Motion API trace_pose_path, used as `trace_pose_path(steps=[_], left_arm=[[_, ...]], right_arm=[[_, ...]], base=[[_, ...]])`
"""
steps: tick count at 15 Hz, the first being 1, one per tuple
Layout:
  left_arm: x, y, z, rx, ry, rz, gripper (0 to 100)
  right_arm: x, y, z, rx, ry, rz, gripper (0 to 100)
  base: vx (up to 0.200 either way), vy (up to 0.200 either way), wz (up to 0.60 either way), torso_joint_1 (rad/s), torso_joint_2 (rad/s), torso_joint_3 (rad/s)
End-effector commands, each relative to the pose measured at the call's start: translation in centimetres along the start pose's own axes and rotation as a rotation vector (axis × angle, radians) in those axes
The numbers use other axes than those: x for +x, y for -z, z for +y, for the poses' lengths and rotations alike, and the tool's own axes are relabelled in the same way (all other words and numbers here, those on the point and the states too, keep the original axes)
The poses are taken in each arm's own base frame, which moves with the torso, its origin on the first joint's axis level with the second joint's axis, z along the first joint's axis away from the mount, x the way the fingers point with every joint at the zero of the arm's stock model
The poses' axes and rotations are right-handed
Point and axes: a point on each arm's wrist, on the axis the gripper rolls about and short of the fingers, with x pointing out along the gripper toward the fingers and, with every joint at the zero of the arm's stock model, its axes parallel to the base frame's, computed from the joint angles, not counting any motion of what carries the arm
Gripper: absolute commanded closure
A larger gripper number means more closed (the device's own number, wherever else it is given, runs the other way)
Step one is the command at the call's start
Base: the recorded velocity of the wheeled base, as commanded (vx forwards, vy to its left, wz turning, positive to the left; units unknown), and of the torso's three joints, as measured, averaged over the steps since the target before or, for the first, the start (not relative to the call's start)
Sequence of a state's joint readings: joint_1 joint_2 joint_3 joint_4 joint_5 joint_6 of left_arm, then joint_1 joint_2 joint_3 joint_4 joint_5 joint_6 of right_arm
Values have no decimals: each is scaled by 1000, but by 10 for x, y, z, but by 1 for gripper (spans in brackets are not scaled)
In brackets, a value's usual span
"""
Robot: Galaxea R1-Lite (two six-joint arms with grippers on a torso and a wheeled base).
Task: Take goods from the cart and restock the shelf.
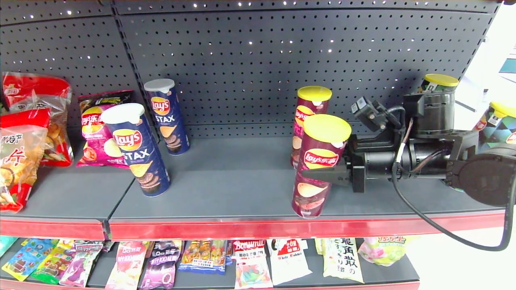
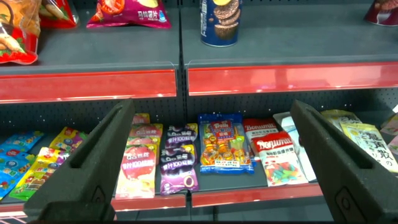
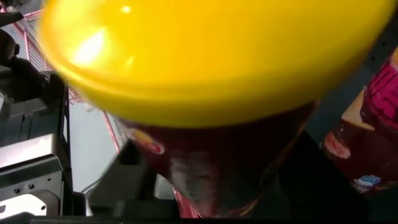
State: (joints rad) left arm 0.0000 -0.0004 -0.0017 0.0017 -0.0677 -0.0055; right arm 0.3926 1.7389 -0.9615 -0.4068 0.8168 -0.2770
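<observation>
Tubes of crisps stand on the shelf (image 1: 242,177), a dark grey board with a red front strip. In the head view the right gripper (image 1: 324,172) comes in from three o'clock and is opening to let go of the maroon can (image 1: 321,158), its fingers still about the can's middle, with one dark finger (image 1: 327,174) lying across the label. That can stands upright with its base at the front edge of the board, at about four o'clock from the board's centre; I cannot tell whether it rests on the board. The right wrist view looks down on its yellow lid (image 3: 211,56).

Just behind it, at twelve o'clock, stands a second maroon can (image 1: 312,108). Well apart at nine o'clock are two blue cans, one near the front (image 1: 137,149) and one farther back (image 1: 167,117). Snack bags (image 1: 100,129) lean at the far nine o'clock end.

In the left wrist view the left gripper (image 2: 211,107) has its fingers (image 2: 93,162) spread wide with nothing between them, facing the candy packets (image 2: 217,143) on the lower shelf (image 2: 249,196).
</observation>
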Motion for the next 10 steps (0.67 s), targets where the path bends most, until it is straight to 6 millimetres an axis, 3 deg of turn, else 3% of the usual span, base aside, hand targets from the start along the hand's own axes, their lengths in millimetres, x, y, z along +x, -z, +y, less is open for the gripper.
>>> trace_pose_path(steps=[1, 6, 10], left_arm=[[0, 0, 0, -1, 0, 0, 0], [0, 0, 0, -1, 0, 0, 0], [0, 0, 0, -1, 0, 0, 0]], right_arm=[[1, 0, -1, -2, 0, -2, 0], [-3, -1, 0, -4, 8, -6, 0], [-22, 6, 6, 17, 41, 4, 0]], base=[[0, 0, 0, 0, 0, 0], [0, 0, 0, 0, 0, 0], [0, 0, 0, 0, 0, 0]])
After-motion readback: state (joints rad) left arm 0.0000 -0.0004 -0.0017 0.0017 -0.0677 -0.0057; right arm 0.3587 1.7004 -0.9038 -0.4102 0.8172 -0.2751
